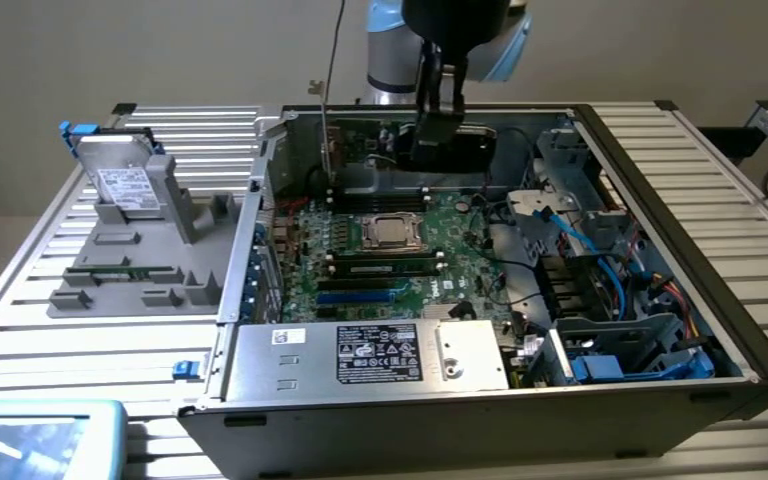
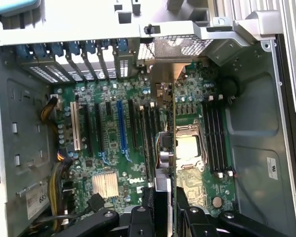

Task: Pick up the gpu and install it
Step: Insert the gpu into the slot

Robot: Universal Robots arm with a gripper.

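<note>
gpu (image 2: 164, 81): green circuit board, perforated bare-metal bracket, looked dull
hand (image 2: 165, 197): was black, matt
case (image 2: 251, 128): grey sheet metal, was smooth, satin
motherboard (image 2: 108, 148): green board, looked semi-gloss
bench (image 1: 37, 310): ribbed metal slats, looked satin
holder (image 1: 131, 270): was grey matt plastic

this looks to me like a robotics lab or test bench, not a home or an office. my exterior view shows a bare slatted aluminium table (image 1: 744, 170) running across the frame. an opened desktop computer case (image 1: 707, 260) sits on it at the centre and right, its green motherboard (image 2: 89, 163) fully exposed. at the left of that view a grey moulded parts fixture (image 1: 131, 290) holds a hard drive (image 1: 127, 187) upright. a pale blue robot arm (image 1: 387, 50) hangs at the top centre against a plain beige wall (image 1: 131, 50).
</note>
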